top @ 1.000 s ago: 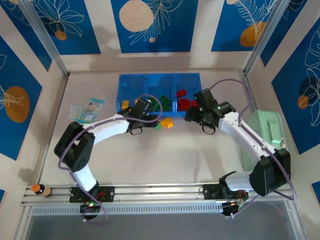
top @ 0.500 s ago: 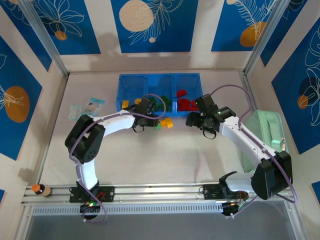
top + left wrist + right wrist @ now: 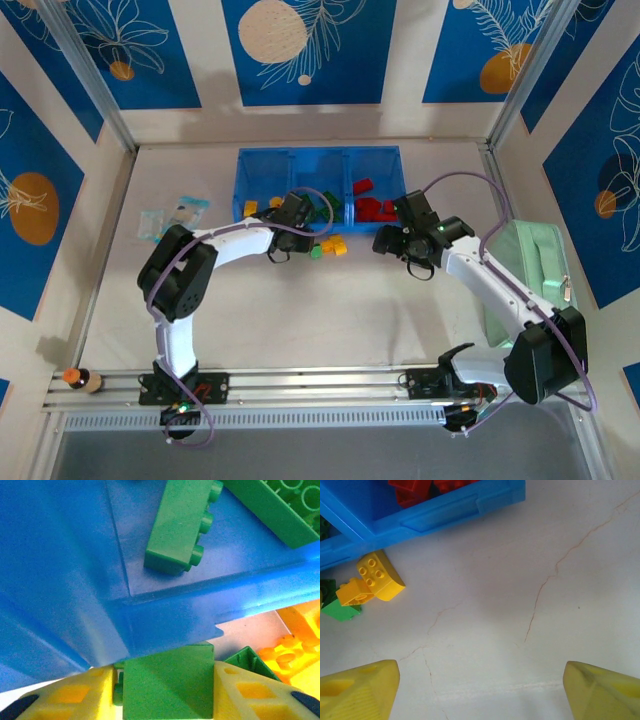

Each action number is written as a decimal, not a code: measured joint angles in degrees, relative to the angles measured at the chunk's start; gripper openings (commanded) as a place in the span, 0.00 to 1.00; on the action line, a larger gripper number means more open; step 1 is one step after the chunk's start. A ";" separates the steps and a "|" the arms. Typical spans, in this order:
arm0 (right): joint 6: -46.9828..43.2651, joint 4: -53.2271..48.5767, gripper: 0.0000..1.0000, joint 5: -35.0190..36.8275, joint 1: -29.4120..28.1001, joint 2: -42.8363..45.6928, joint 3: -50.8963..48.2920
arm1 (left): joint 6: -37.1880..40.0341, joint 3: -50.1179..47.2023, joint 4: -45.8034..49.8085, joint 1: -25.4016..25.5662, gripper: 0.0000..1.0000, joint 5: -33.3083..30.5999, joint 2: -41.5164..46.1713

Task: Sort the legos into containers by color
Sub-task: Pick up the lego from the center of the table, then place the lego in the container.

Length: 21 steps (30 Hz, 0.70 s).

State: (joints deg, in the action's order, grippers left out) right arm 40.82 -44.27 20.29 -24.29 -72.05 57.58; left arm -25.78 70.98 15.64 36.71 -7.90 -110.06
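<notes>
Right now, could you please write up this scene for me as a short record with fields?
Tray: yellow bricks in the left compartment, green bricks in the middle, red bricks in the right
Left hand: closed on a green lego, at the tray's near wall
Right hand: open, over bare table
Loose on table: two yellow legos and one green piece, just outside the tray

The tray (image 3: 300,165) lies at the table's (image 3: 300,310) 12 o'clock, with legos (image 3: 365,205) in its compartments. At its 6 o'clock are loose legos (image 3: 335,246), at its 9 the packet (image 3: 172,218). The zippered case (image 3: 535,265) lies at the table's 3 o'clock. A single lego (image 3: 167,695) sits between the fingers of the left gripper (image 3: 165,680).
</notes>
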 measured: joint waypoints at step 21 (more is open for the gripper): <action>1.64 0.15 0.85 -1.36 0.09 2.29 -4.39 | 1.22 7.48 5.42 1.07 0.39 -1.14 10.12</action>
State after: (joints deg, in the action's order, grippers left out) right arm 42.46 -44.12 18.94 -24.21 -69.76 53.19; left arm -24.56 78.46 21.06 37.78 -9.04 -99.94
